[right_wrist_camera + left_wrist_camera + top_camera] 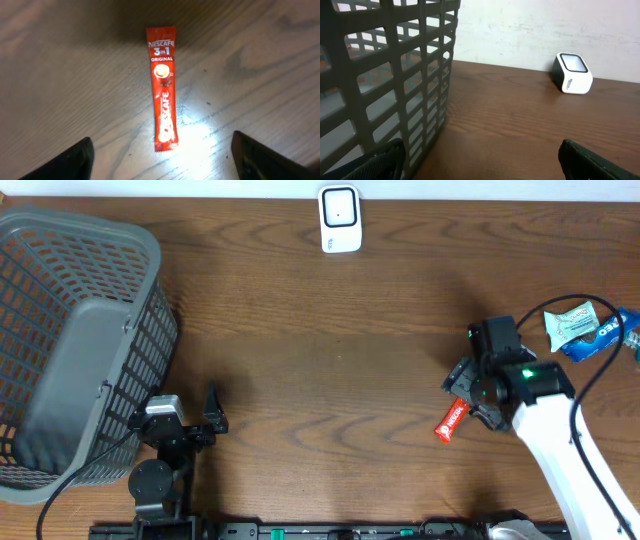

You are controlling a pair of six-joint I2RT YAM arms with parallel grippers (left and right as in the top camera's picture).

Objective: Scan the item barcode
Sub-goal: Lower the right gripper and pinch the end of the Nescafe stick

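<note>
Your right tool [162, 156] hangs directly over the red Nescafé 3-in-1 stick sachet [162, 90]. Its two fingers are spread apart, one on each side of the sachet's lower end, and neither touches it. The sachet lies flat on the brown wooden surface [60, 75], printed face up. It is right of centre and well apart from the white box-shaped barcode scanner [340, 218] at the far edge.

Because the sachet is thin and flat, bring the fingers right down to the wood before you close. Close across its narrow width so it does not slide or buckle. Grip near one end rather than the middle, which leaves most of the wrapper free to show the scanner.

No barcode shows on the face you see, so it is probably underneath; plan to turn the sachet as you carry it across. Keep clear of the blue and white snack packets [585, 328] to the right.

Your left tool [190, 412] rests beside the grey plastic lattice basket [150, 330], fingers spread and holding nothing; leave it there.
</note>
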